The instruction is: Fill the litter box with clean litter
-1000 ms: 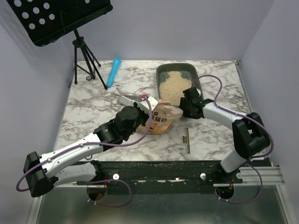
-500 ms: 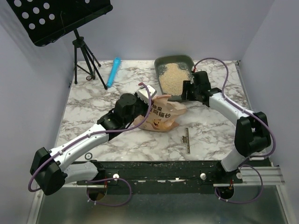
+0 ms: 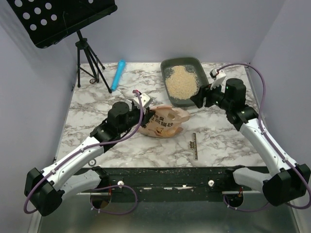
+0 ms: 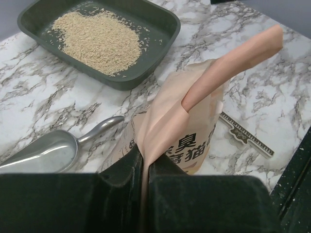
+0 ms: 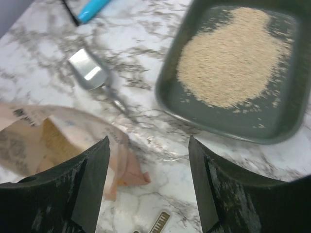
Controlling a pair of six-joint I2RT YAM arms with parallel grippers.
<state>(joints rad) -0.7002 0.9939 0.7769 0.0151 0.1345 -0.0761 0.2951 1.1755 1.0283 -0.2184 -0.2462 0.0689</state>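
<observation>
Dark grey-green shallow plastic litter box (image 3: 193,63) (image 4: 146,73) (image 5: 286,97), rectangular with rounded corners – at the far right of the white-and-grey marble table (image 3: 97,97), resting flat. Pale beige, fine-grained clean litter (image 3: 181,81) (image 4: 97,41) (image 5: 231,58) – one loose pile in the middle of the litter box, bare floor around it, stray grains scattered. Orange-pink printed crinkly bag (image 3: 163,121) (image 4: 180,126) (image 5: 73,141) – on the table centre, near and left of the litter box, apart from it. Left gripper (image 3: 143,118) (image 4: 145,165) – fingers pressed together on a folded edge at the bag's left end. Right gripper (image 3: 199,99) (image 5: 148,179) – fingers spread wide, nothing between them, above the table between the bag and the litter box's near corner. Silver metal scoop (image 4: 43,153) (image 5: 90,73) – flat on the table, left of the litter box, just beyond the bag. Bright blue tube (image 3: 118,74) (image 5: 95,7) – far left of the litter box. Thin dark ruler-like strip (image 3: 194,146) (image 4: 245,136) (image 5: 158,223) – near side, right of the bag. Black perforated music stand (image 3: 63,19) on a tripod – far left corner.
</observation>
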